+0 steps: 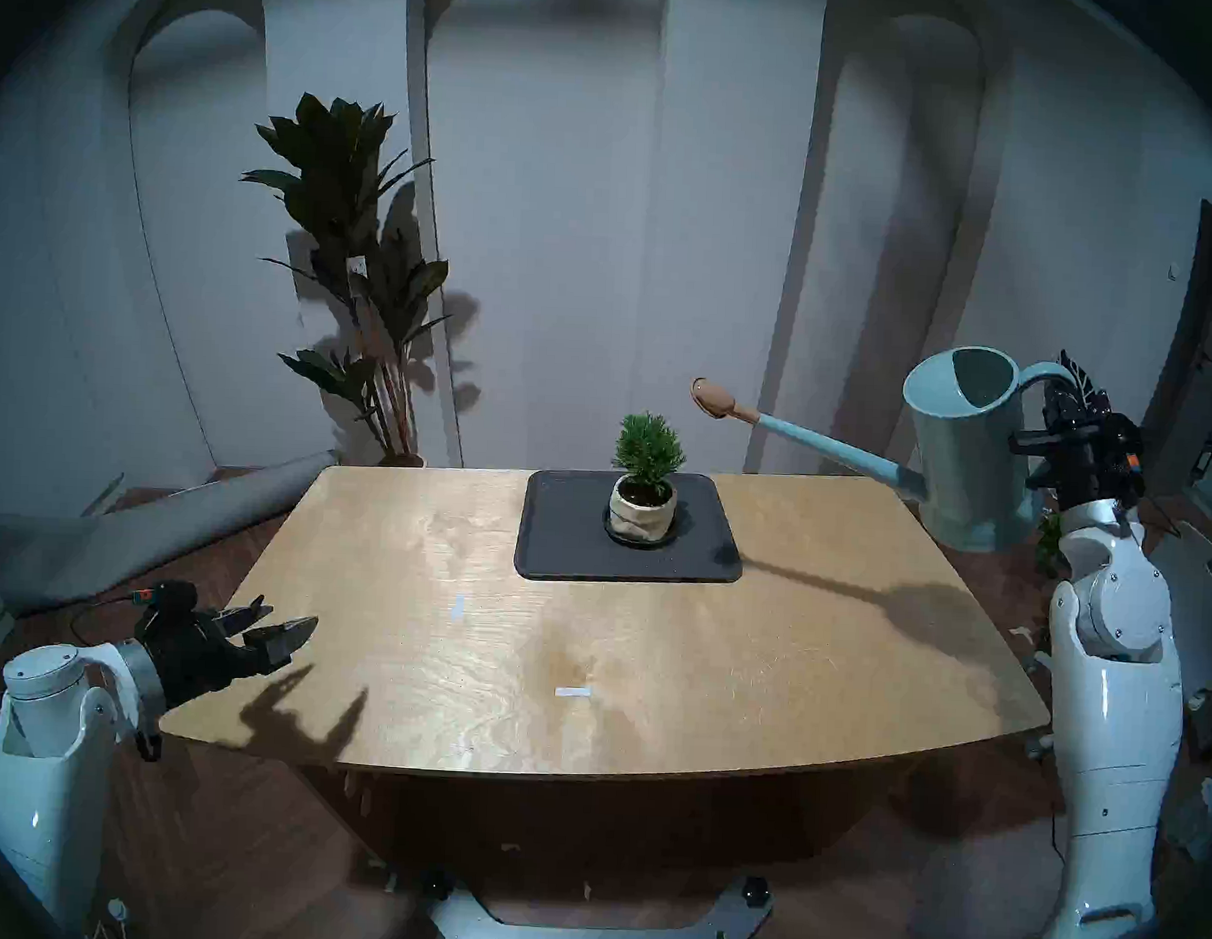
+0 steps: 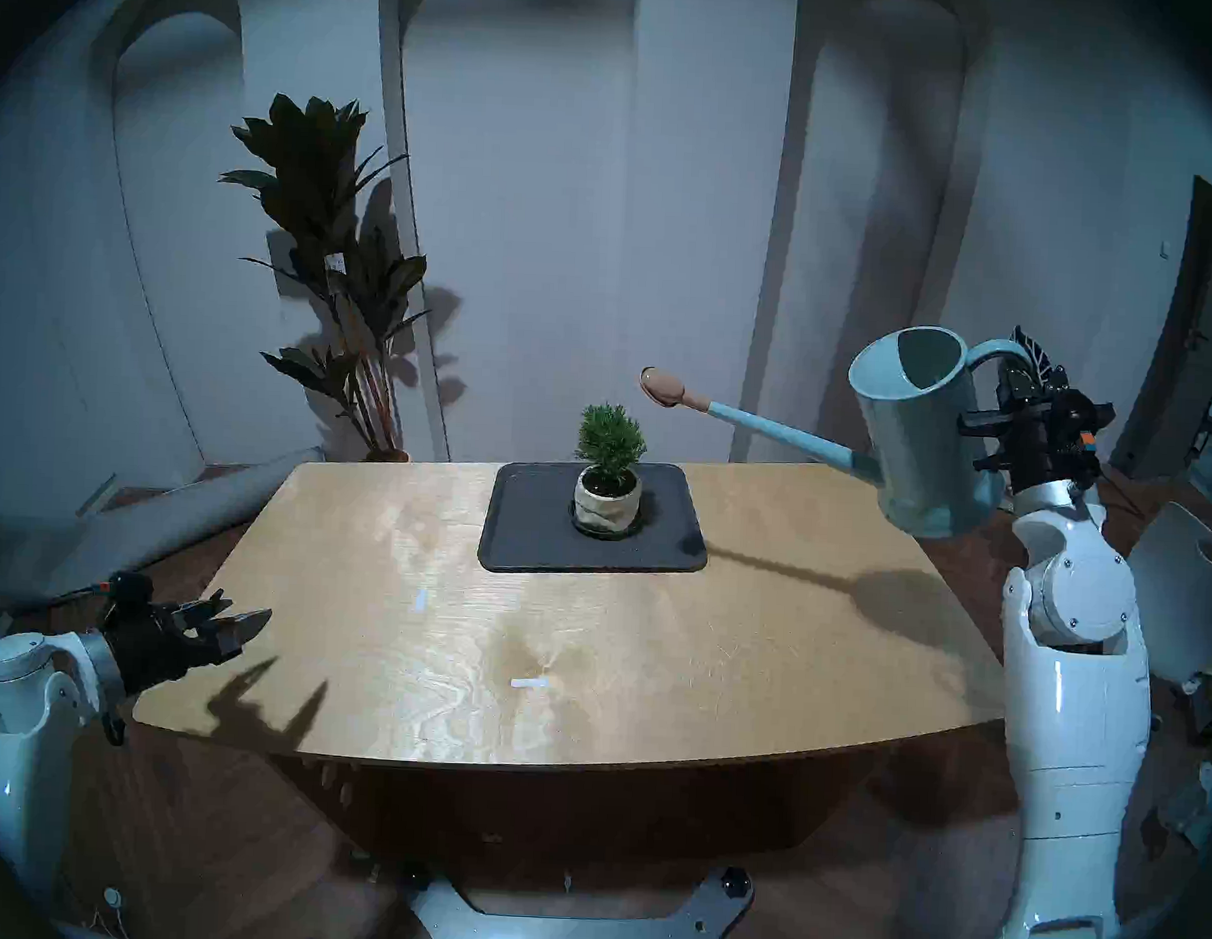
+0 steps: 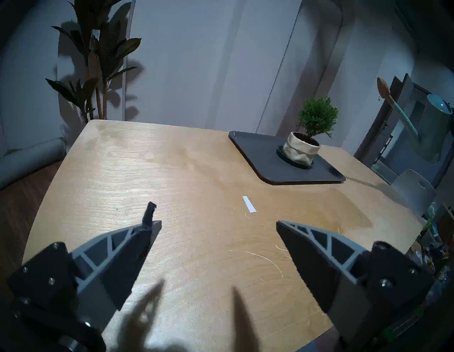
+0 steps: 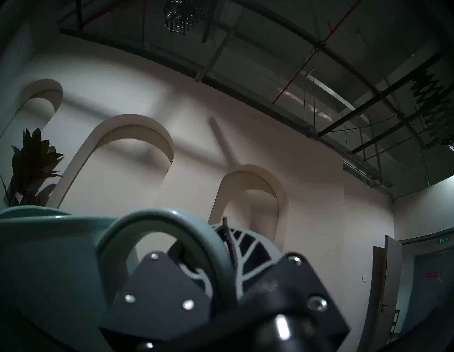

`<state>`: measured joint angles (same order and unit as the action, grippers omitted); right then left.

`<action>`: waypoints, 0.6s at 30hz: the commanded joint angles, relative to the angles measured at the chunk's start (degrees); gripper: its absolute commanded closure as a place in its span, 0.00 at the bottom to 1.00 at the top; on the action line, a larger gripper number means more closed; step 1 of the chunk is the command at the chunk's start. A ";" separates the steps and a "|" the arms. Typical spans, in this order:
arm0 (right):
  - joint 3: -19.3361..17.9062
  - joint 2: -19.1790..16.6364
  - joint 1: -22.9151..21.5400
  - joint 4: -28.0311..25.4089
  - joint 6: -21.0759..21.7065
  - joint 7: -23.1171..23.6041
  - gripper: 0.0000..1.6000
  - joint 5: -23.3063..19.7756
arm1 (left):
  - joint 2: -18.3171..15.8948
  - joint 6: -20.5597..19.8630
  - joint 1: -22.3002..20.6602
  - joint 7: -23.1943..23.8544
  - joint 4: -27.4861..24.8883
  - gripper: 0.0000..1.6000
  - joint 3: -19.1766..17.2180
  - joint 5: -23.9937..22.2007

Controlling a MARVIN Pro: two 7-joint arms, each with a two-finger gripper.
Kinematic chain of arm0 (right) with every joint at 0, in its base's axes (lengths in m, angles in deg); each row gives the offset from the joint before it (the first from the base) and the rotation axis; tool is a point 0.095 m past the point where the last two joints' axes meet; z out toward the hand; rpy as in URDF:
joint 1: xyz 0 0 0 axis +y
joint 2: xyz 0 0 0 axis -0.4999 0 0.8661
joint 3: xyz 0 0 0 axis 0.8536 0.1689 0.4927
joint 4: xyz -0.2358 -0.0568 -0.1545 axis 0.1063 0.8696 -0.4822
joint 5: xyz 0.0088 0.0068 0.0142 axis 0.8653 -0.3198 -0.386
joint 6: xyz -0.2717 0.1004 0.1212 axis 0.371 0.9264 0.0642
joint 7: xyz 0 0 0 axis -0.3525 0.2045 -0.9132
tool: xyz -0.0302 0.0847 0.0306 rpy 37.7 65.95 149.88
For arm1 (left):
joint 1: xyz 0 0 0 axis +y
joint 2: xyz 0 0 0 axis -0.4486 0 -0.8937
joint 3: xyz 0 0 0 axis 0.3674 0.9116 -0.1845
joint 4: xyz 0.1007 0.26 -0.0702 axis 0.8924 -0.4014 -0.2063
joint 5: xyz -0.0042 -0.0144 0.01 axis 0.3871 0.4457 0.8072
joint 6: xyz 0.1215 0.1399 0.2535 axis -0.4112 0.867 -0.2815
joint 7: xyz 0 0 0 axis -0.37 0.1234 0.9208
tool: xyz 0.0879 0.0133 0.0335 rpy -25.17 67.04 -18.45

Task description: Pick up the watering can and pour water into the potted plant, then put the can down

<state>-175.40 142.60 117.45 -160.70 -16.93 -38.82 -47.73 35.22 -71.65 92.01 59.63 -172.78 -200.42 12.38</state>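
Note:
The pale blue-green watering can (image 1: 964,460) hangs in the air above the table's far right edge, held by its loop handle (image 4: 172,221) in my shut right gripper (image 1: 1064,402). Its long spout points left and its tan-brown rose (image 1: 712,398) sits above and to the right of the potted plant (image 1: 646,474). The plant is a small bright green shrub in a cream pot on a dark saucer. The can also shows in the left wrist view (image 3: 432,132). My left gripper (image 1: 284,625) is open and empty over the table's near left corner (image 3: 218,225).
The pot stands on a dark grey tray (image 1: 572,547) at the back middle of the wooden table (image 1: 581,665). A white tape strip (image 1: 572,693) lies near the front. A tall dark broad-leaved plant (image 1: 356,239) stands behind the table's left. A white chair (image 2: 1188,581) stands at the right.

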 commanded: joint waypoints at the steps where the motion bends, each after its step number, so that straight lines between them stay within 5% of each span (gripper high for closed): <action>1: 1.58 -5.84 -5.70 -0.43 1.41 0.50 1.00 -0.68 | -0.14 0.11 -0.21 -0.02 -0.57 0.00 -0.23 -0.02; 18: 6.29 -14.36 -11.70 2.75 7.82 1.25 1.00 -0.81 | -0.17 0.12 -0.25 0.04 -0.43 0.00 -0.18 -0.03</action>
<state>-168.28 133.49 111.08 -156.06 -9.38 -37.31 -48.35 35.21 -71.64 92.00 59.65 -172.70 -200.40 12.38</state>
